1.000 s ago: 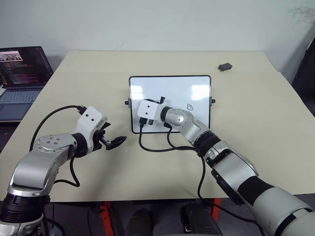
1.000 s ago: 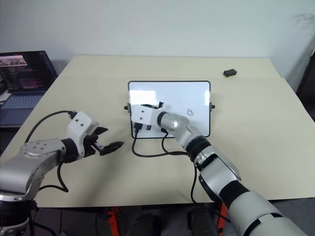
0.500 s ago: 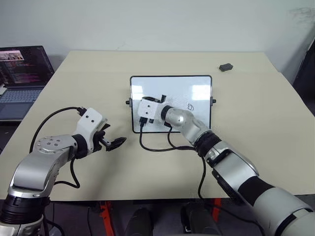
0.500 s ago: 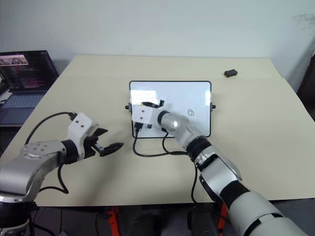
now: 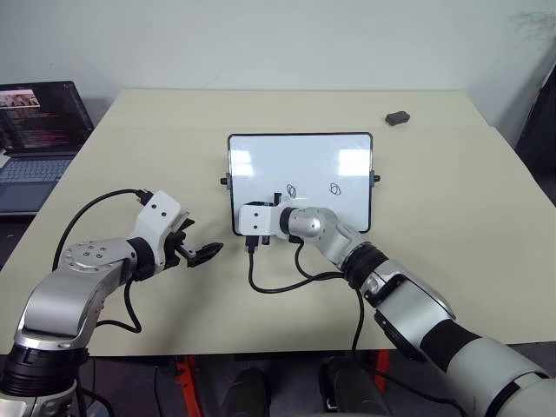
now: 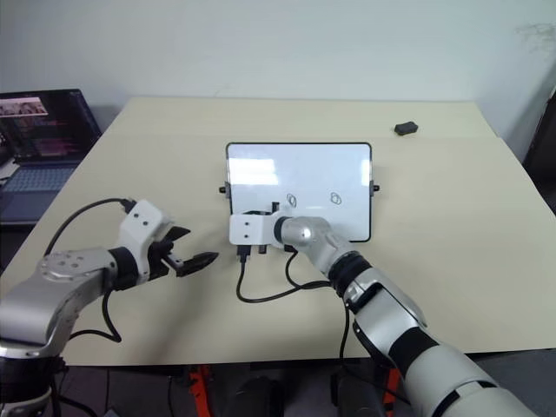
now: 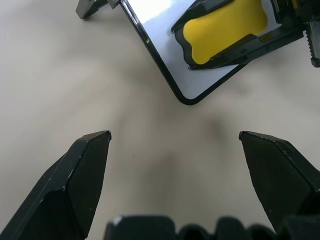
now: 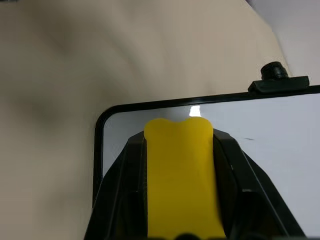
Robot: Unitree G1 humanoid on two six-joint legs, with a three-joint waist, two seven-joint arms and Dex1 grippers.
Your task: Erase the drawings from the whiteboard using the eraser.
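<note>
Right pincer grips the eraser at the whiteboard corner; sweep flat across both drawings. Left pincer gapes empty.

My count of what sits on and around the table

I see one whiteboard bearing two drawings, the second at three o'clock of the first. I count one eraser, yellow, between my right fingers. One small dark grey object lies at one o'clock of the board, and one laptop at nine o'clock. My grippers number two: left gripper, right gripper.
</note>
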